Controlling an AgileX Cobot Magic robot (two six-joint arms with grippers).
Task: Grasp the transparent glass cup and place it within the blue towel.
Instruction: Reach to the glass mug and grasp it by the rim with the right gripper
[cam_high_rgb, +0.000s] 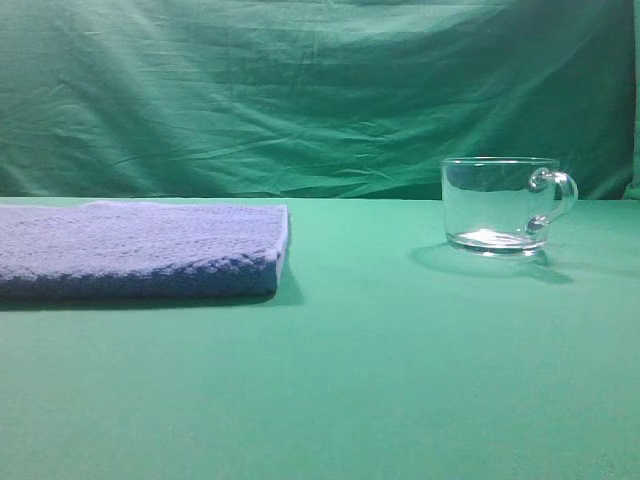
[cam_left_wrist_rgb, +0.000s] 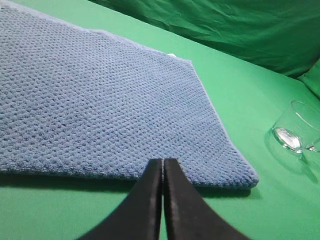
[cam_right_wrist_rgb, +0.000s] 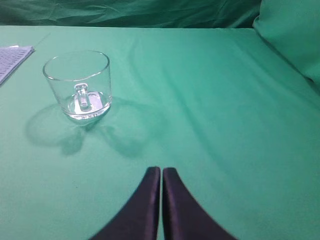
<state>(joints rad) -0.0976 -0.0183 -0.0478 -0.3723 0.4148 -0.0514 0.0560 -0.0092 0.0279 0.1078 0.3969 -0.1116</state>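
A: As the right claw (cam_right_wrist_rgb: 161, 172) hangs over the worktop (cam_high_rgb: 400, 380) with its jaws pressed together and nothing between them, where is the cup (cam_high_rgb: 500, 205)?

B: Ahead of that claw and off to its left, well apart from it, upright on the green cloth near the worktop's far edge.

A: Its look?

B: Clear, wide and short, thick base, small loop handle. In the right wrist view the handle faces the claw.

A: And the towel (cam_high_rgb: 140, 245)?

B: Blue, nubby, folded flat, long axis along the worktop's far edge, well apart from the cup. The left claw (cam_left_wrist_rgb: 163, 165), jaws together and empty, hangs at its near edge.
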